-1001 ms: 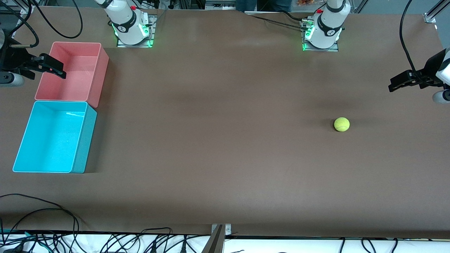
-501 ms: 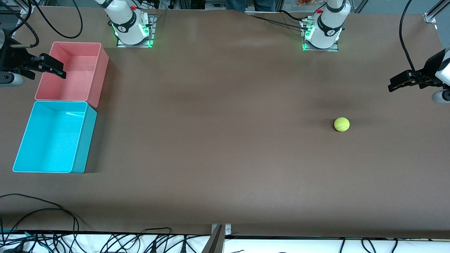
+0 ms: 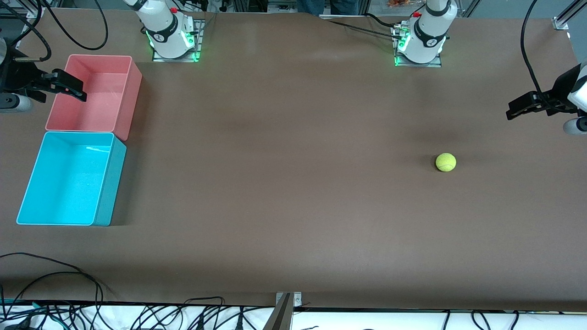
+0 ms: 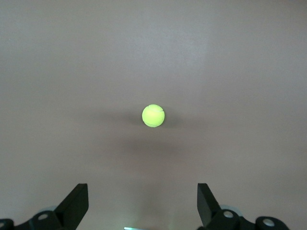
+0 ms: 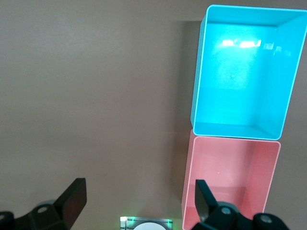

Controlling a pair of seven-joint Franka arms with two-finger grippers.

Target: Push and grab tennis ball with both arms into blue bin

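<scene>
The tennis ball point(image 3: 445, 162) lies alone on the brown table toward the left arm's end; it also shows in the left wrist view, tennis ball point(image 4: 153, 115), well clear of the fingers. My left gripper point(image 3: 516, 110) hangs open and empty high over the table at that end; in its own view, the left gripper point(image 4: 141, 188) has bare table between its jaws. The blue bin point(image 3: 112, 183) stands empty at the right arm's end, and the blue bin point(image 5: 240, 81) shows in the right wrist view too. My right gripper point(image 3: 69, 89) hovers open and empty high over the table beside the pink bin; right gripper point(image 5: 139, 184).
A pink bin point(image 3: 130, 96) of like size touches the blue bin, farther from the front camera; pink bin point(image 5: 230, 177). Both arm bases point(image 3: 172, 39) point(image 3: 419, 43) stand along the table's back edge. Cables point(image 3: 69, 284) trail along the edge nearest the front camera.
</scene>
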